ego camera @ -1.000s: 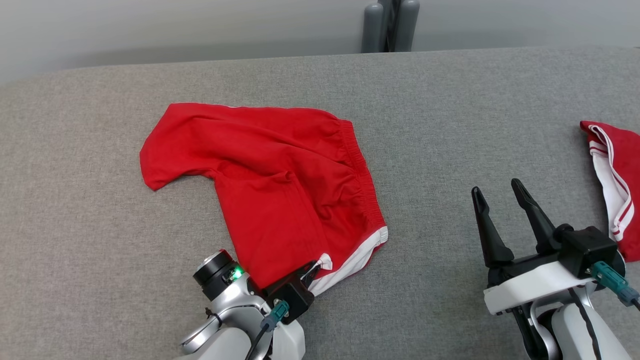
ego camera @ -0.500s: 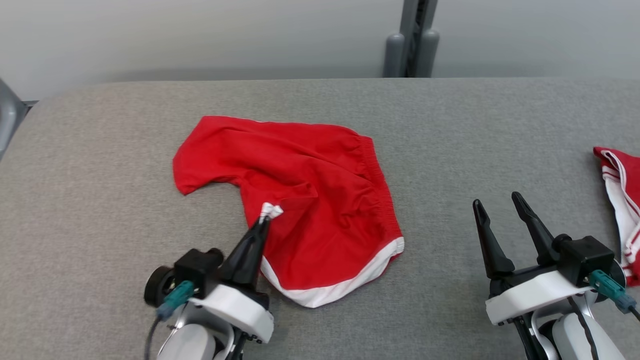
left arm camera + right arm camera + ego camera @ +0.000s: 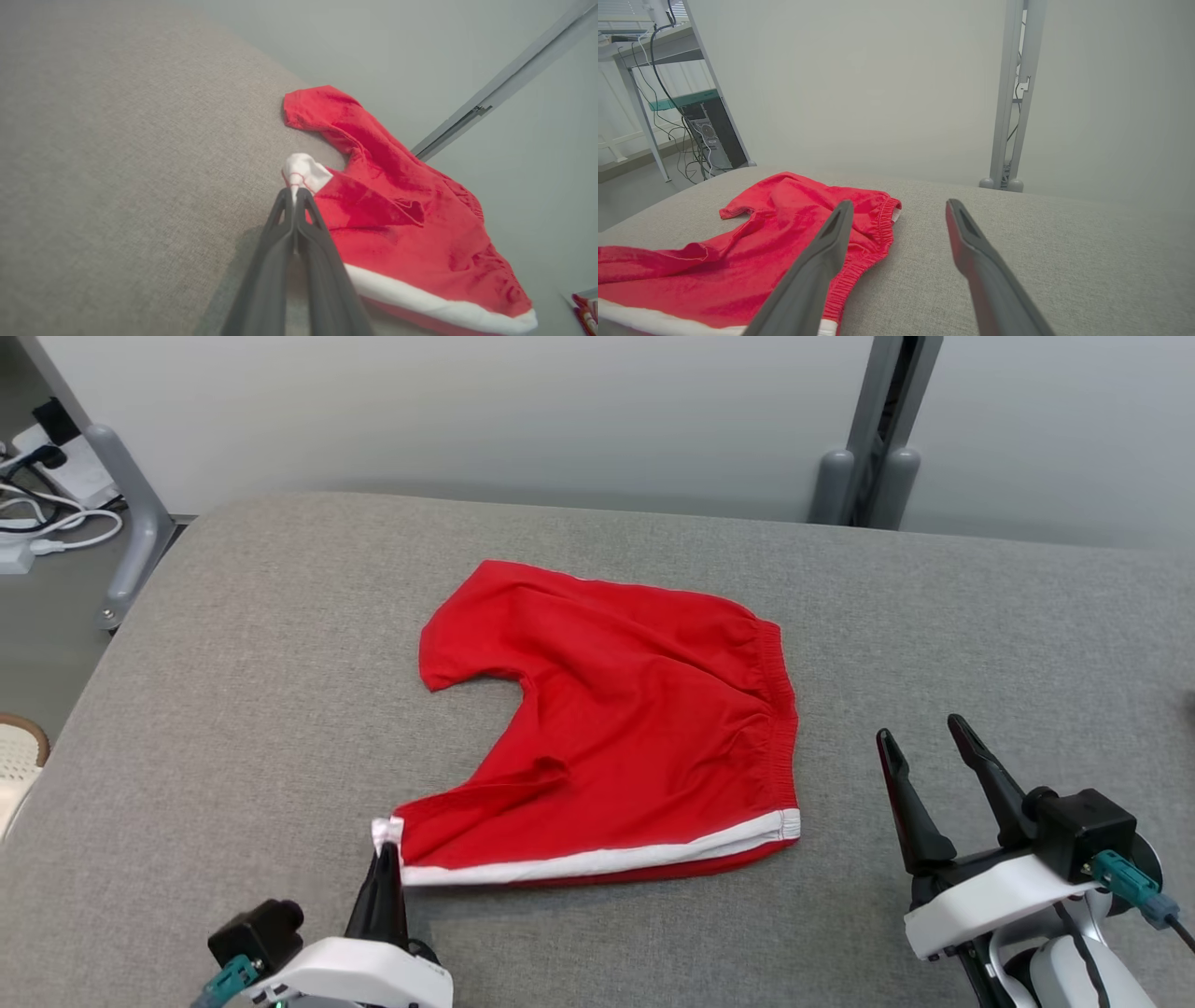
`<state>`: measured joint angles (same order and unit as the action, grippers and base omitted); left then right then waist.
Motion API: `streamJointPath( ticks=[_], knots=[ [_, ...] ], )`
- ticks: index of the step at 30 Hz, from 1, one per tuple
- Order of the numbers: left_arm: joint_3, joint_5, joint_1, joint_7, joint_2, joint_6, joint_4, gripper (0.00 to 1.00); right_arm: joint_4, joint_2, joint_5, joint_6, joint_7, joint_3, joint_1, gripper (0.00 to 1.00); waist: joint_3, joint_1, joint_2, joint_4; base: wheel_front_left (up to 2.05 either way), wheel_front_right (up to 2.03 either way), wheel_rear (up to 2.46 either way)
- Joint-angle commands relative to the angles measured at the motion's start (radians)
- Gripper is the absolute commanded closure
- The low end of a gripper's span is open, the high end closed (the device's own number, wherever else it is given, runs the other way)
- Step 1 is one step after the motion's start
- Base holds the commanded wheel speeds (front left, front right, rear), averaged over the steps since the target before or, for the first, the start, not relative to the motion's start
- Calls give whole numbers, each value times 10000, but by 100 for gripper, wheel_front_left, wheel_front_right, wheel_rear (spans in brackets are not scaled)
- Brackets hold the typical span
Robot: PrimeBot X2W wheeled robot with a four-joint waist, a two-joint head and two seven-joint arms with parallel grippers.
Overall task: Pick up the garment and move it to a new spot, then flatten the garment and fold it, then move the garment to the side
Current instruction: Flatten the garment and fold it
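Flattening looked underway, fold and side move undone: left hand (image 3: 385,849) clenched the red shorts (image 3: 635,737) by their white hem corner (image 3: 386,828) just ahead; right hand (image 3: 920,728) sat released beside them.

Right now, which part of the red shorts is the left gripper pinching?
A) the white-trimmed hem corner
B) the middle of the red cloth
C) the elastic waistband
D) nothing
A: the left gripper is shut on the white hem corner of the red shorts.
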<state>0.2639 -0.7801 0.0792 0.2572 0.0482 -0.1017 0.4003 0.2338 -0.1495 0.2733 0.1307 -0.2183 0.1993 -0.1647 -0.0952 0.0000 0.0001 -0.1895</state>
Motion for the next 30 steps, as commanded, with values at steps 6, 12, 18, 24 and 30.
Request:
streamJointPath(
  ticks=[6,12,18,24,30],
  knots=[
    [196,-317,209,74,54,-782,664,0,-106,-75,2,1,127,-50,129,0,82,0,-1,-102,0,0,0],
    [-640,994,305,72,50,-840,-207,0,-124,-28,14,1,108,-74,136,0,100,0,-1,-90,0,0,0],
    [-1158,3563,74,71,166,-450,-1479,0,-157,2,50,1,-48,-9,125,0,90,0,-1,40,0,0,0],
    [-1057,4791,-210,72,269,-437,-1286,0,-87,6,62,1,-119,30,188,0,70,0,-1,177,0,0,0],
    [-855,5399,-226,71,311,-845,18,0,-46,37,56,1,-166,39,162,0,18,0,-1,255,0,0,0]
  ],
)
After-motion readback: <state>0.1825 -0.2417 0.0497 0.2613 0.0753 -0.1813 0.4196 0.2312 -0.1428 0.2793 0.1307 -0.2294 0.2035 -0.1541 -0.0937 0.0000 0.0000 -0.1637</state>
